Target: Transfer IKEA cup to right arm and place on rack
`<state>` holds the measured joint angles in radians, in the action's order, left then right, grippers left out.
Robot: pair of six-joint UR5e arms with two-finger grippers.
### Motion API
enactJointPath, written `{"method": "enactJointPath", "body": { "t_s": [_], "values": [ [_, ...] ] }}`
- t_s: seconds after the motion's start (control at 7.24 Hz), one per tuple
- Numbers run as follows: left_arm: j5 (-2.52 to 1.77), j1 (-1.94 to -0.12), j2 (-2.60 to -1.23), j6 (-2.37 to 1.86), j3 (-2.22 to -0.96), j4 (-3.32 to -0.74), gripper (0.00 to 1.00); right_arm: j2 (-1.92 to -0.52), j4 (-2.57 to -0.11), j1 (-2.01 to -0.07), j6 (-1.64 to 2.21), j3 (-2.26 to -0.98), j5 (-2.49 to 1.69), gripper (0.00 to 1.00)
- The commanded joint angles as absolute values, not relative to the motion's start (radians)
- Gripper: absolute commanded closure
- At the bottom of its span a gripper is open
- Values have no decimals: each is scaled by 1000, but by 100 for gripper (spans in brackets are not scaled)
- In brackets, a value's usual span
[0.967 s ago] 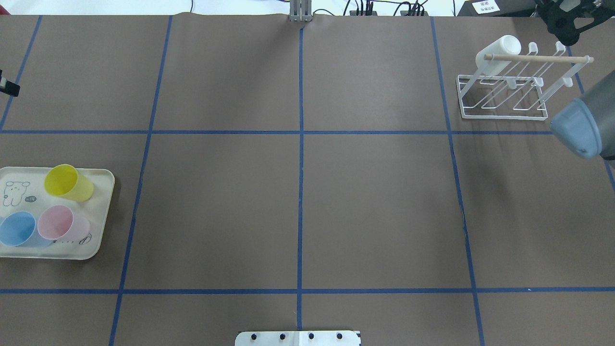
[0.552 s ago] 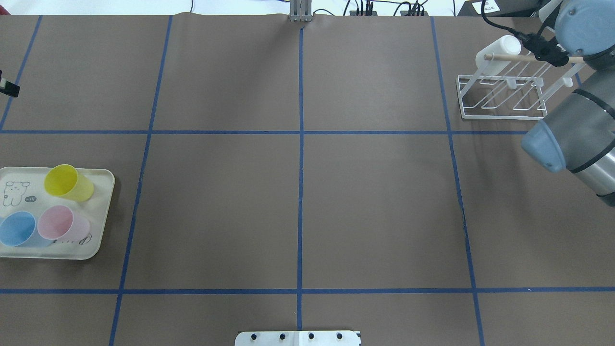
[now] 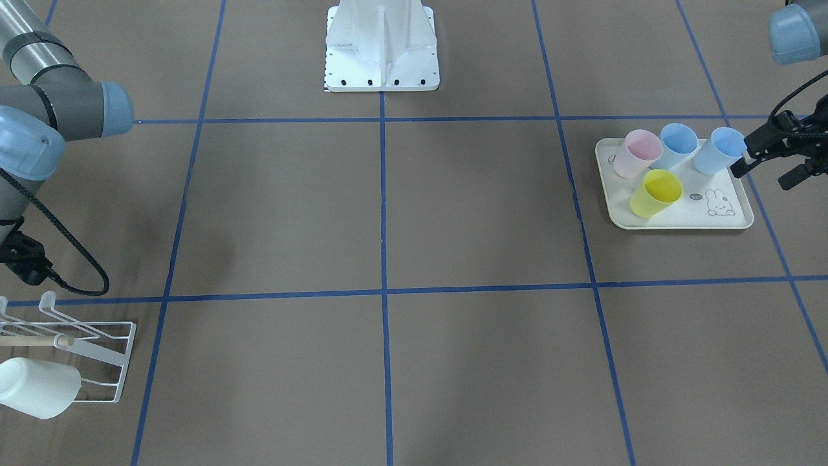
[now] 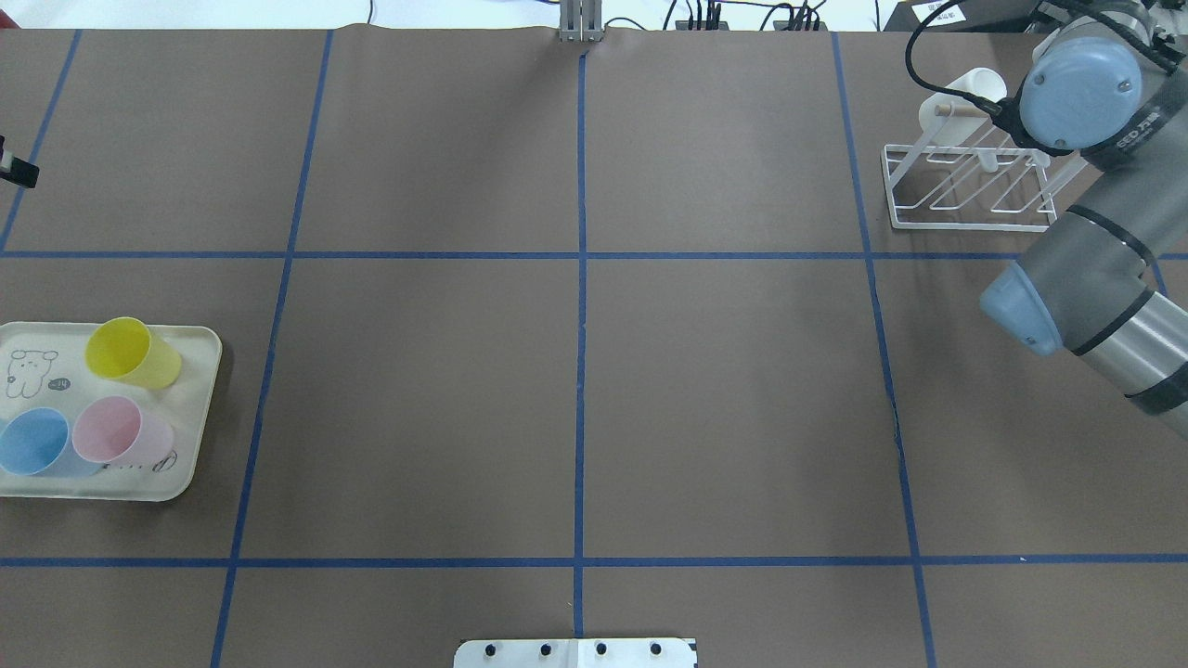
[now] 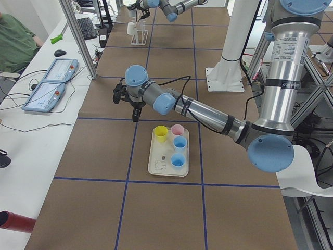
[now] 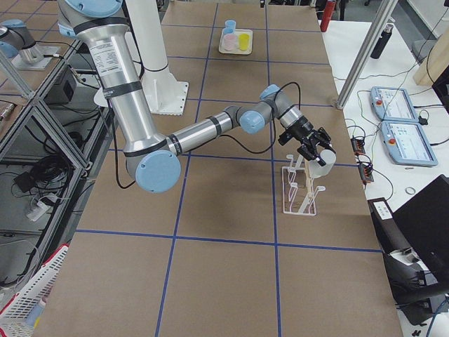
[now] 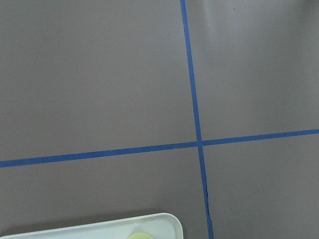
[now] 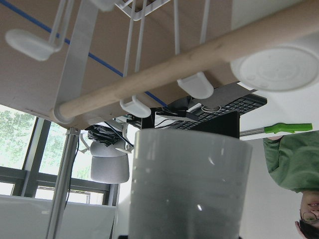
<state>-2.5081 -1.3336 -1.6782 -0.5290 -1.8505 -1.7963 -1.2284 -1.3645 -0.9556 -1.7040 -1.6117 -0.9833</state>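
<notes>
A white cup (image 4: 974, 83) hangs upside down on the end prong of the white wire rack (image 4: 965, 218). My right gripper (image 6: 311, 146) holds a second white cup near that one (image 6: 321, 167). In the right wrist view the held cup (image 8: 189, 189) fills the bottom centre and no fingers show. My left gripper (image 3: 763, 173) hovers open and empty, raised, beside the cream tray (image 3: 679, 223). On the tray stand a pink cup (image 3: 637, 152), two blue cups (image 3: 718, 149) and a yellow cup (image 3: 656, 192).
The rack's wooden rod (image 8: 149, 79) runs behind the white cup. The right arm's elbow (image 4: 1021, 306) juts over the table's right side. The robot's white base (image 3: 381, 52) is at the near edge. A person in green (image 5: 15, 36) sits at the operators' side.
The right arm came down at the rack, near the white cup that hangs there. The cup, the rack and the tray have not moved.
</notes>
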Motion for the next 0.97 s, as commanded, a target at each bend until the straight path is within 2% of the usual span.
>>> {"method": "enactJointPath", "body": {
  "t_s": [0.0,0.83],
  "values": [
    [-2508,-1332,-1680,-531,-1847,-1796,0,-1229,-1330,-937,-1701,-1579,-953,55],
    [-2508,-1330,-1681,-534,-1845,-1796,0,-1227,-1285,-927,-1701,-1520,-930,53]
  ]
}}
